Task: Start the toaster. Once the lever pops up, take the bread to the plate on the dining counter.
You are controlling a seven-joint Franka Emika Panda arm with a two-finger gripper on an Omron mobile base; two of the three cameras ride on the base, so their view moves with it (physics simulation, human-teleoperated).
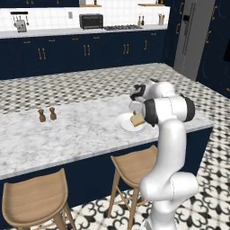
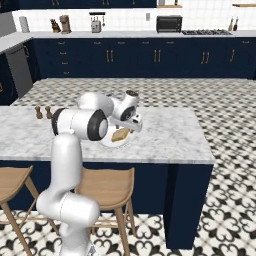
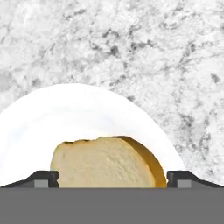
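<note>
- Gripper [image 3: 112, 178] spread wide just above the bread [image 3: 107, 161], fingertips [image 3: 43, 178] standing clear on either side of the slice.
- Bread lying on the white plate [image 3: 65, 113], leaning a little.
- Plate resting on the marble bench [image 1: 81, 130], near the edge above the wooden stools [image 1: 134, 168].
- Two brown shakers [image 1: 47, 114] close together, farther along the slab.
- Toaster [image 1: 20, 25] far back on the rear worktop.

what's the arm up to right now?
The gripper hangs over the plate on the dining counter, jaws wide open. The bread sits on the plate between the fingertips, apparently released. The toaster stands on the far worktop. Delivery looks about done.
</note>
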